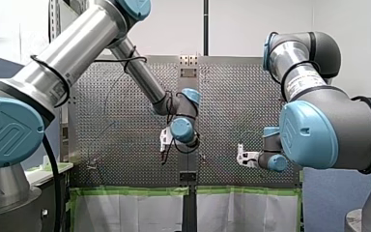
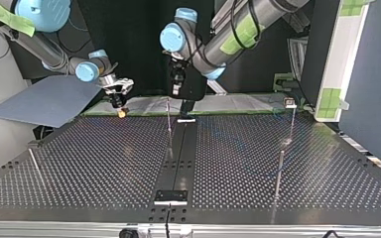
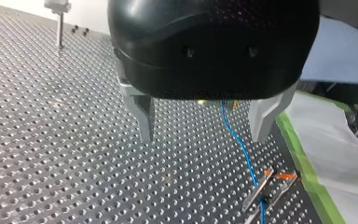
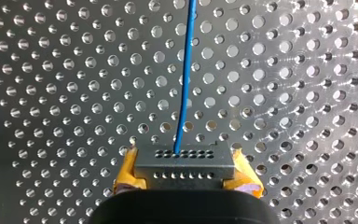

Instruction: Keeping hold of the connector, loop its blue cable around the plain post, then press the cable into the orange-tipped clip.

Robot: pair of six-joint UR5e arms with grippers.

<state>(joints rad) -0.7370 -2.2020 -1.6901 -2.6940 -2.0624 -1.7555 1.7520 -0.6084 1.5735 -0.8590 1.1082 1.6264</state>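
Broadly, the work surface is a perforated table [image 2: 104, 163] of grey metal, split down the middle by a dark rail [image 2: 178, 158]. In the front view its near edge, at six o'clock, is trimmed with green tape [image 1: 130, 191] over white sheets [image 1: 125, 212]. The wall beyond is pale. In the top view a blue-grey board [image 2: 44, 101] lies off the table at ten o'clock. A bare post [image 2: 280, 171] stands at about four o'clock from the table's middle.

The connector [image 4: 184, 165] is a small grey block with two rows of tiny holes on its face. A thin blue cable [image 4: 185, 84] leaves one hole of the upper row and runs straight ahead over the holes of the table. My right gripper [image 4: 186, 173] has its yellow pads [image 4: 128, 172] closed against the block's two sides, gripping it firmly. In the top view this gripper sits low over the table at about eleven o'clock.

My left gripper [image 3: 203, 135], black with metal fingers [image 3: 144, 116], hangs at twelve o'clock in the top view, just above the rail's far end. Its fingers are spread wide with nothing between them. Beneath it the cable slants down to the orange-tipped clip [image 3: 272, 184], which is near the green tape, and seems to pass between the clip's two prongs.
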